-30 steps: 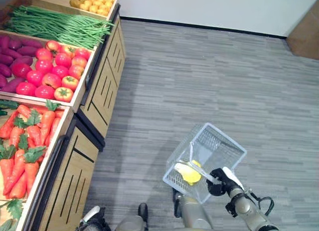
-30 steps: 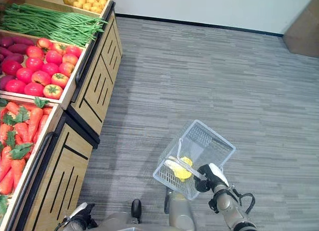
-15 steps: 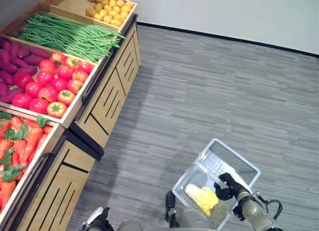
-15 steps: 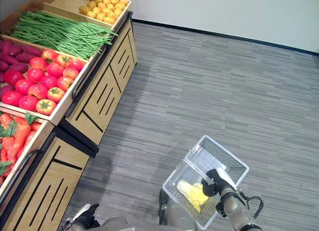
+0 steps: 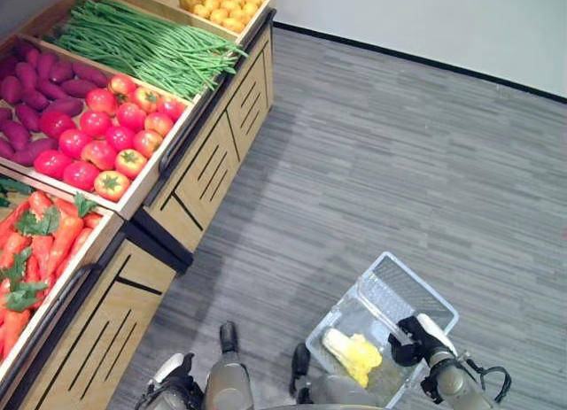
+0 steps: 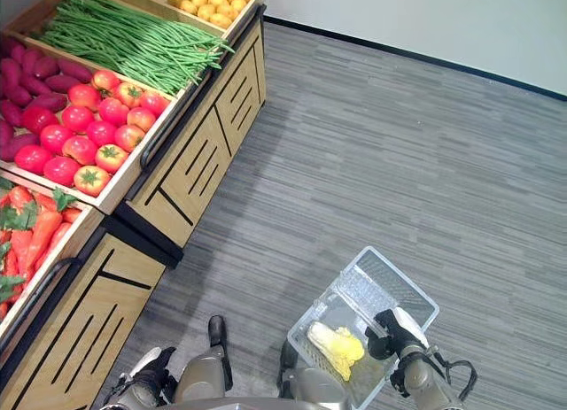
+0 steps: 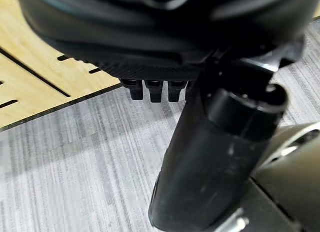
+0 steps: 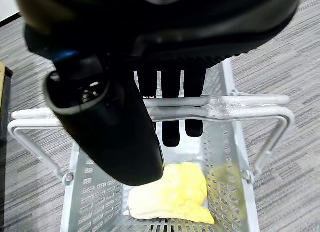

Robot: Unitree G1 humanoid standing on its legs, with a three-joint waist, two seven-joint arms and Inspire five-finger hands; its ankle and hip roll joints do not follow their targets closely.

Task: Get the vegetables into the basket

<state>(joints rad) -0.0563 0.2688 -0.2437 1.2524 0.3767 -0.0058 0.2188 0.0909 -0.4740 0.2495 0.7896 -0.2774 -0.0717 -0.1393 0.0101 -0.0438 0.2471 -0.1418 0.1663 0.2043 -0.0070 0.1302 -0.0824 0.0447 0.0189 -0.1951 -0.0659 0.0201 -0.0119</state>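
At the near right, over open floor [image 5: 416,153], our right hand [image 5: 416,337] has its fingers [image 8: 171,127] curled round the handles [image 8: 240,105] of the wire basket [image 5: 431,297], which already holds a yellow-green cabbage [image 5: 356,357]. Our left hand [image 7: 155,89] hangs low beside the wooden stand [image 5: 199,175], fingers spread open and empty. The risk we judge: the basket swings and tips on its handles — the cabbage could roll out. Tomatoes [image 5: 124,131], carrots [image 5: 44,242] and green beans [image 5: 146,47] lie far left, so we must close in without knocking the stand's edge — the floor to the right gives ample room.
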